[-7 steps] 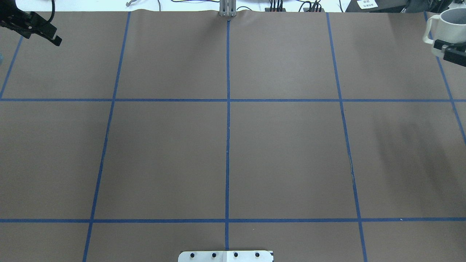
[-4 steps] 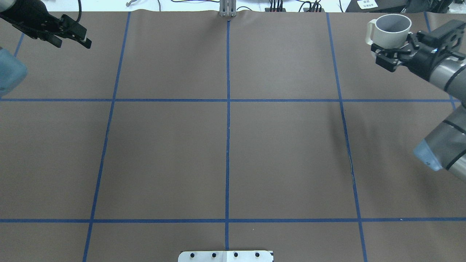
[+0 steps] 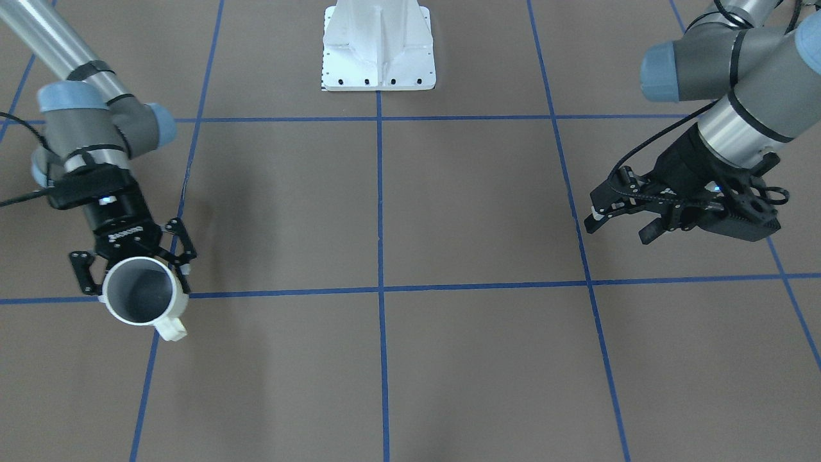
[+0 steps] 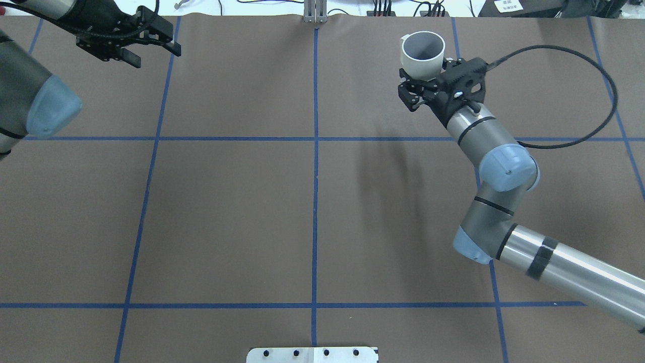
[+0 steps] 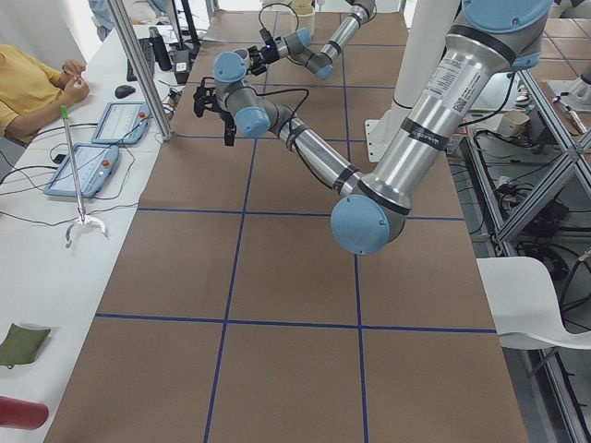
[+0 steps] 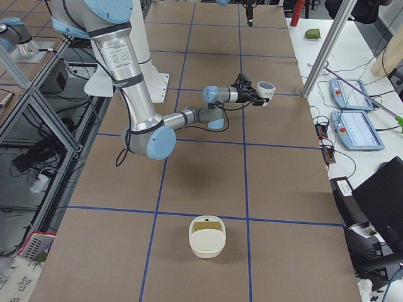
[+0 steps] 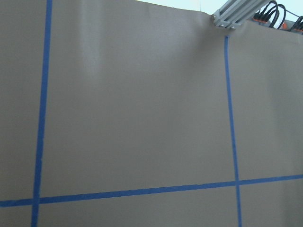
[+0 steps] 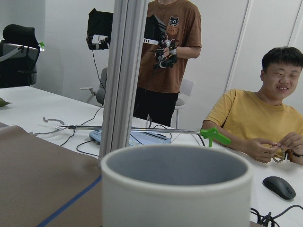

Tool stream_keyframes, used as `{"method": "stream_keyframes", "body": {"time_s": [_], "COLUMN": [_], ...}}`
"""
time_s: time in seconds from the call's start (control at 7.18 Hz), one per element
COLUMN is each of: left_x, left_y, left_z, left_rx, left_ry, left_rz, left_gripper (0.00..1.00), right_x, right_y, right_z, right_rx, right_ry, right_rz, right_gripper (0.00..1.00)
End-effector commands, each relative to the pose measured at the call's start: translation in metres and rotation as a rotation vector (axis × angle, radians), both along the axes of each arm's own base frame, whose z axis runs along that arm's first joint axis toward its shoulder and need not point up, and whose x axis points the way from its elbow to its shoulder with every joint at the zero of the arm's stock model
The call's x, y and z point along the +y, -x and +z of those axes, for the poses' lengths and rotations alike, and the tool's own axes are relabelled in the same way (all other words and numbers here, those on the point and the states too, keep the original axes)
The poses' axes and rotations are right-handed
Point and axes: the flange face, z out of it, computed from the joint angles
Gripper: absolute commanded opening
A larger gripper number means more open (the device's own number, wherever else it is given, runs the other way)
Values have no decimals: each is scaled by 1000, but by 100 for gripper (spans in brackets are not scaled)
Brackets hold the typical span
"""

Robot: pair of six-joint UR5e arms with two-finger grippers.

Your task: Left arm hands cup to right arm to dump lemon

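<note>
My right pincer [image 4: 422, 76] clamps the cup [image 4: 423, 50], upright just beyond my wrist, mouth up; my left pincer [image 4: 152, 54] gapes empty, well apart.

the overhead view looks forward and down from behind the robot; the front view faces back steeply. both share the white base plate [image 4: 312, 354] and desk [image 4: 232, 217]. side views look along it; wrist cameras sit close.

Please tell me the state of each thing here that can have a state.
Small white mug with grey inside: upright, in the air, gripped, no lemon visible inside.
Right gripper: shut on the mug.
Left gripper: open, empty.
White handled basket: standing upright, contents unclear.
</note>
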Motion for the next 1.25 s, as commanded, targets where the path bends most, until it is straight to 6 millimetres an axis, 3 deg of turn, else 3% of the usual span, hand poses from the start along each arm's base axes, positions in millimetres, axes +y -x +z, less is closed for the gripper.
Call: {"method": "stream_keyframes", "body": {"time_s": [0.0,0.28,0.56,0.7,0.97,1.11], "left_x": [-8,-50,-78,-70,-56,-54], "left_y": [-31,-59,-81,-99,-130,-133], "left_z": [-44,-90,-111,-117,-136,-144], "left_rx": [46,66,59,64,97,108], "left_ry": [58,147,204,223,232,246], "left_rz": [-19,-52,-67,-59,-136,-154], "left_gripper": [100,100,100,100,100,98], "right_x": [-16,-37,-36,-34,-23,-16], "right_y": [51,86,93,97,113,120], "right_z": [-77,-109,-117,-117,-136,-137], "right_rx": [51,65,64,75,345,357], "right_ry": [36,45,43,45,-64,-70], "right_rz": [48,77,70,60,37,23], "right_gripper": [0,0,0,0,1,2]}}
